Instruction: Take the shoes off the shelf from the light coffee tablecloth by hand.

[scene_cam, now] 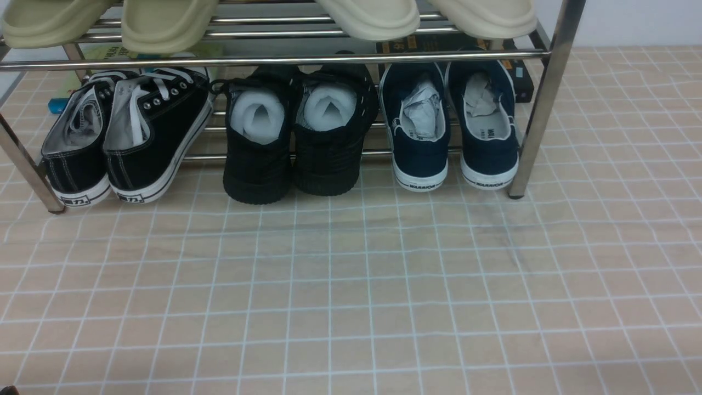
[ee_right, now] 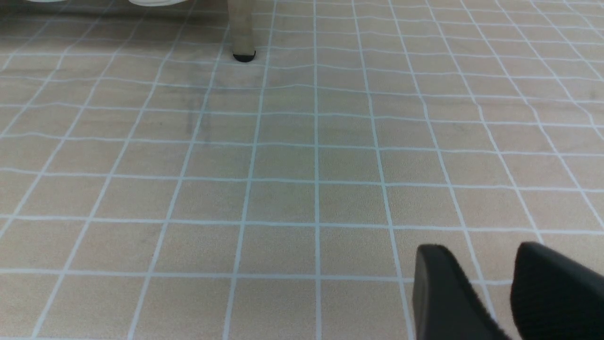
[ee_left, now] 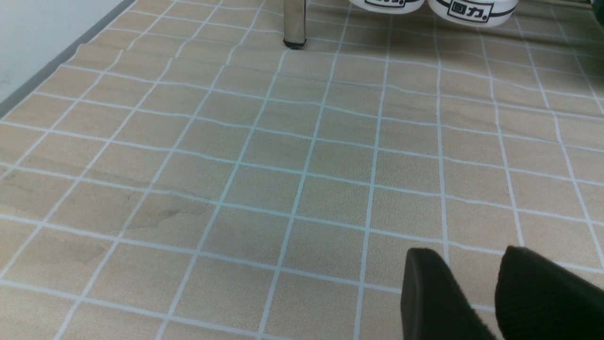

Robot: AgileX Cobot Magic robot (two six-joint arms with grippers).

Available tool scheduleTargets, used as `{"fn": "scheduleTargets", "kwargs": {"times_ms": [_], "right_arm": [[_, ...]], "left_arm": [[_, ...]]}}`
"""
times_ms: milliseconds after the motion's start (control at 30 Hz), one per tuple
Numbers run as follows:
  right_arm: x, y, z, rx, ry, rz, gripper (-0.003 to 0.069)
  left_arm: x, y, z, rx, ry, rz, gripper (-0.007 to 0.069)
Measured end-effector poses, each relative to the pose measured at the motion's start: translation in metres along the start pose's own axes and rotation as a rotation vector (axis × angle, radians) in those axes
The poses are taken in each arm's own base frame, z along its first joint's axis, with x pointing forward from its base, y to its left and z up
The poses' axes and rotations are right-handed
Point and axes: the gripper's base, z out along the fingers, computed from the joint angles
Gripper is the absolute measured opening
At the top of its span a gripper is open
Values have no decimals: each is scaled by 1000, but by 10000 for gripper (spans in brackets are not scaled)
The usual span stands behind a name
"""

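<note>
The navy blue slip-on shoes (scene_cam: pixel 419 131) stand as a pair on the lower tier of the chrome shelf (scene_cam: pixel 274 59), at its right end, heels toward me, with crumpled paper inside. The second shoe (scene_cam: pixel 488 126) is right beside the first. The shelf stands on the light coffee tablecloth (scene_cam: pixel 351 285). Neither gripper shows in the front view. My left gripper (ee_left: pixel 467 252) is open and empty, low over the cloth, well short of the shelf. My right gripper (ee_right: pixel 476 248) is also open and empty over the cloth.
Black lace-up sneakers (scene_cam: pixel 126 131) sit at the shelf's left, all-black shoes (scene_cam: pixel 299 137) in the middle, and beige slippers (scene_cam: pixel 164 22) on the upper tier. A shelf leg shows in the left wrist view (ee_left: pixel 294 23) and in the right wrist view (ee_right: pixel 241 28).
</note>
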Motion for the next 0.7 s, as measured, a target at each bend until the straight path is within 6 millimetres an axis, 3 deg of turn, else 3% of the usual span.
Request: {"fn": "scheduleTargets", "kwargs": {"times_ms": [100,167,433,700], "right_arm": [[0,0,0,-4,-1,9,240],[-1,3,0,-32,-9,105,240],[-10,18,-2,-251,-39,926,240],[-17,18,-3,-286,-72,1040,227]], "left_arm": [[0,0,0,0,0,0,239],[0,0,0,0,0,0,239],[0,0,0,0,0,0,239],[0,0,0,0,0,0,239]]}}
